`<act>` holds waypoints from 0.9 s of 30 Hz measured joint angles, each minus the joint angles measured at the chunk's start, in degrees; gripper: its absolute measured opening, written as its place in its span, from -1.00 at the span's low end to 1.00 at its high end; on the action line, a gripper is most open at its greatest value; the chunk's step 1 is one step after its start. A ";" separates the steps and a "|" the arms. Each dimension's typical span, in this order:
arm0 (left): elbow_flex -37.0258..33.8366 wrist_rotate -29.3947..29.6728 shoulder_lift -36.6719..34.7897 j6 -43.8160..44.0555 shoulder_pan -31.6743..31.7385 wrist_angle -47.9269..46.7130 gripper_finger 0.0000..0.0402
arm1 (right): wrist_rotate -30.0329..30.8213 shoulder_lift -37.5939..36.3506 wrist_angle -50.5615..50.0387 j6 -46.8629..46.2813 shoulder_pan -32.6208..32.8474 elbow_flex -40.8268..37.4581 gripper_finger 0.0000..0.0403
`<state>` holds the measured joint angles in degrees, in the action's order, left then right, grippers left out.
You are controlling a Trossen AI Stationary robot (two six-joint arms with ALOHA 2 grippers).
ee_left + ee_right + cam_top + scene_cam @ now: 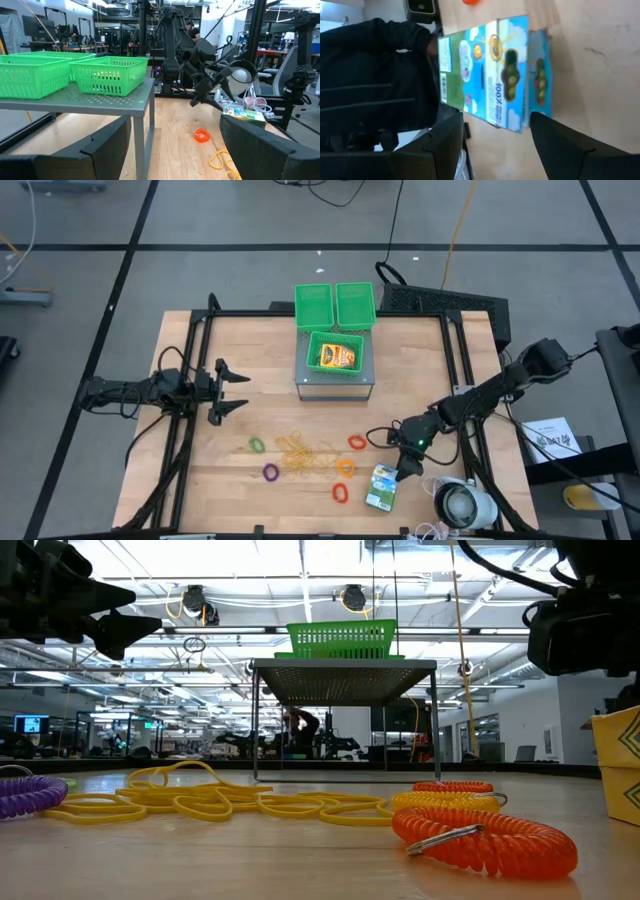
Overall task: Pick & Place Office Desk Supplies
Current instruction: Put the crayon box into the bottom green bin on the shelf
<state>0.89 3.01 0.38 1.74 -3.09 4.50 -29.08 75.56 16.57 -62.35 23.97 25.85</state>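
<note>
The right gripper (402,471), fingers spread wide and holding nothing, hovers just above the green-white packet (381,487) lying flat near the table's (200,480) near right edge, while the left gripper (232,388) waits open at far left.

Bright overhead strip lights, glare — soft foreground blur
</note>
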 joint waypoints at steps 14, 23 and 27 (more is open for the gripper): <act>0.00 0.00 -0.01 0.00 0.00 0.01 0.54 | 2.07 0.12 -0.08 -0.04 -0.02 0.00 -0.22; 0.00 0.00 0.00 0.00 0.00 0.01 0.54 | 2.06 0.12 -0.10 0.11 -0.02 0.00 -0.48; 0.00 -0.02 -0.01 0.00 0.01 0.01 0.54 | 2.04 0.12 -0.10 0.43 -0.02 0.00 -0.59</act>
<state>0.89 2.98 0.37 1.74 -3.09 4.51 -27.04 75.68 16.47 -61.92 23.94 25.85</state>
